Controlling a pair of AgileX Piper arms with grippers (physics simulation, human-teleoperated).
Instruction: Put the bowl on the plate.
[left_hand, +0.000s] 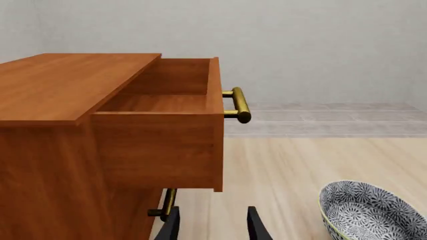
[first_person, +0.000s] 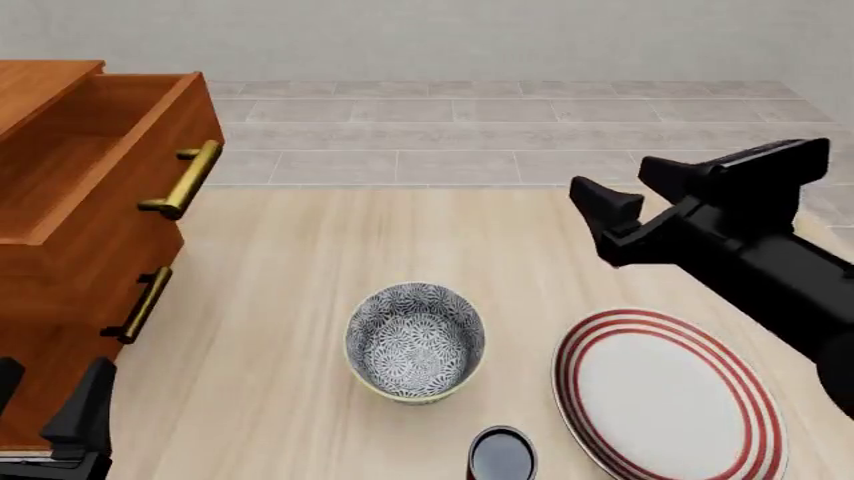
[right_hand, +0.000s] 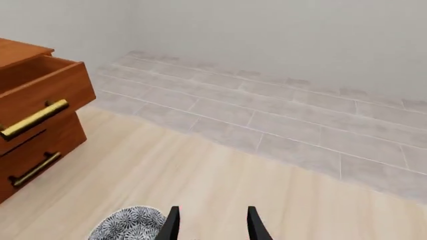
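Down at the near left corner, the left arm's black claw (first_person: 47, 410) hangs low by the orange-brown wooden drawer cabinet (first_person: 80, 230), fingers apart and nothing between them. Across from it the right arm's black claw (first_person: 638, 196) is raised above the pale wood counter (first_person: 294, 300), likewise spread and empty.

Between the two, nearer the front edge, sits the round deep bowl (first_person: 415, 341) with its dense grey-and-white floral inside and pale yellowish outside and rim. It stands upright, apart from everything. Just to its right lies the large flat white plate (first_person: 667, 392) with concentric red rings, wider than the bowl. A small dark cup (first_person: 502, 455) stands near the front, between them.

That bowl looks like glazed ceramic: stiff, probably slick, moderately heavy, and liable to chip if dropped. I'd pinch the rim wall, one finger inside and one outside, on the side toward the right claw, and lift it level.
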